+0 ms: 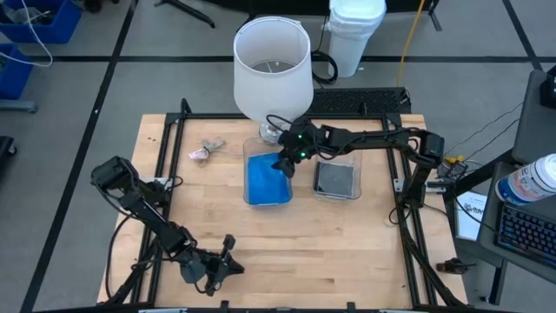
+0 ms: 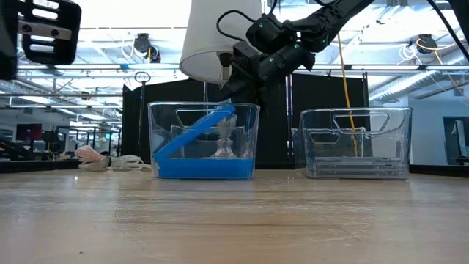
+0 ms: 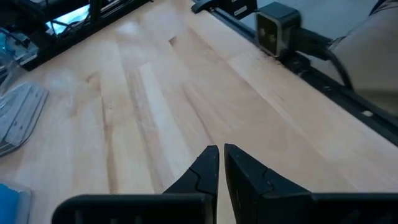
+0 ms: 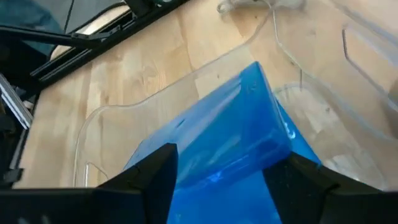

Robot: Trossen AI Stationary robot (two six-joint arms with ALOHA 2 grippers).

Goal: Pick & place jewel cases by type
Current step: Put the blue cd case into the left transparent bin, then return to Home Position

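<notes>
Sorting is judged to be at or near its end. No loose jewel case is seen on the bare wood of the table point(image 1: 347, 235) in the high view.

Two clear tubs stand side by side near the table's centre. The left-hand tub point(image 1: 268, 178), toward ten o'clock of centre, holds the blue jewel cases point(image 2: 205, 169): a flat layer lies along its floor. One further blue case point(image 2: 192, 133) is seen in the low view leaning at a slant, its upper edge toward the tub's right-hand wall, not yet lying flat. The right-hand tub point(image 1: 336, 179), toward two o'clock of centre, holds the grey jewel cases point(image 1: 335, 179), stacked flat in its bottom.

The right gripper point(image 1: 287, 163) is positioned over the blue tub's right-hand edge. Its fingers point(image 4: 155, 177) are seen spread apart on either side of the slanted blue case, with no clamp on it; release is judged to be in hand.

The left gripper point(image 1: 208, 271) waits near the table's seven o'clock corner, fingers drawn together on nothing.

A small pinkish lump point(image 1: 205, 151) lies at ten o'clock, apart from both tubs, and is taken to be no part of the sort.

Remaining work, by judgement: settling of the slanted case and withdrawal of the right arm.
</notes>
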